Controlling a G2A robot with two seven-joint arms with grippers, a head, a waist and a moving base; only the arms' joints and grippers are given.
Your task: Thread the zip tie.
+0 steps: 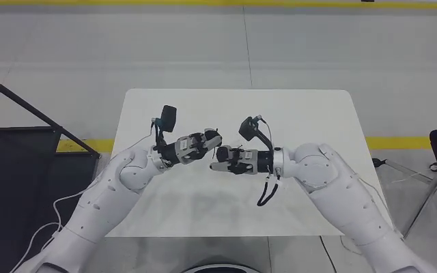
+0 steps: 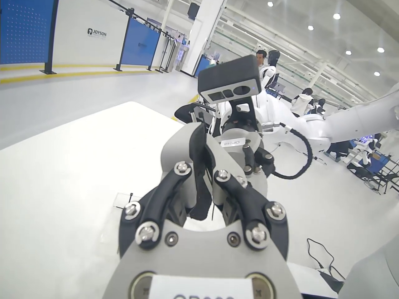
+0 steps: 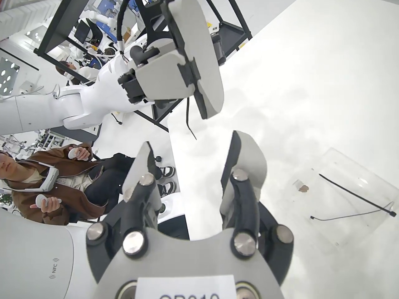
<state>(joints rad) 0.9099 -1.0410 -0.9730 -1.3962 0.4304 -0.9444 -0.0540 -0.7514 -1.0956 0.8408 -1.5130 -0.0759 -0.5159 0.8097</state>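
Observation:
My left gripper [image 1: 213,138] hangs above the middle of the white table, shut on a thin black zip tie [image 3: 187,116]. The tie's free tail dangles from the closed grey fingers [image 3: 162,79] toward my right gripper. The same strand shows beneath the left gripper [image 2: 201,144] as a short black line, the zip tie [image 2: 211,214]. My right gripper [image 3: 191,144] faces the left one a short way off, open, with nothing between its fingers. From above, the right gripper [image 1: 217,162] sits just beside and slightly nearer the table's front than the left one.
A clear plastic tray [image 3: 336,163] lies on the table [image 1: 307,123] below the grippers, holding two spare black zip ties [image 3: 352,192]. A black frame [image 1: 27,109] stands off the table's left side.

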